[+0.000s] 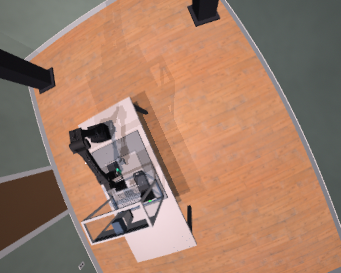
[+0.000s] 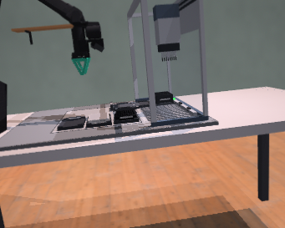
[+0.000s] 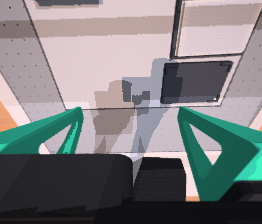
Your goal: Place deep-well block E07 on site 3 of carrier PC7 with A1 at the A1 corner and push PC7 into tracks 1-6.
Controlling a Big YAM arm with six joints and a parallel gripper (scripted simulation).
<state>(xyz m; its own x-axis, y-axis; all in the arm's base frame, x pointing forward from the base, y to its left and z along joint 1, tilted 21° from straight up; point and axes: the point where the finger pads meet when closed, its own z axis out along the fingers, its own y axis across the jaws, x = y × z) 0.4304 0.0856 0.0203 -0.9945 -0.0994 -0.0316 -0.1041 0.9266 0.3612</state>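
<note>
My gripper [image 2: 80,65] hangs high above the left part of the deck, open and empty, and it also shows in the wrist view [image 3: 131,115]. Inside the instrument frame, a dark deep-well block [image 2: 165,97] sits at the far end of the rails [image 2: 170,109], with a green lamp [image 2: 174,98] lit beside it. The carrier under it is hard to make out. A dark ribbed plate [image 2: 124,111] sits on a nest just left of the frame. A flat dark plate [image 2: 72,122] lies in a nest further left, and also shows below me in the wrist view [image 3: 194,82].
The open metal frame [image 2: 170,51] with a hanging pipetting head [image 2: 167,27] stands over the rails. A pale framed nest [image 3: 214,27] lies beyond the flat plate. The arm's base stands at the table's left end. A wooden shelf [image 2: 42,27] is on the wall.
</note>
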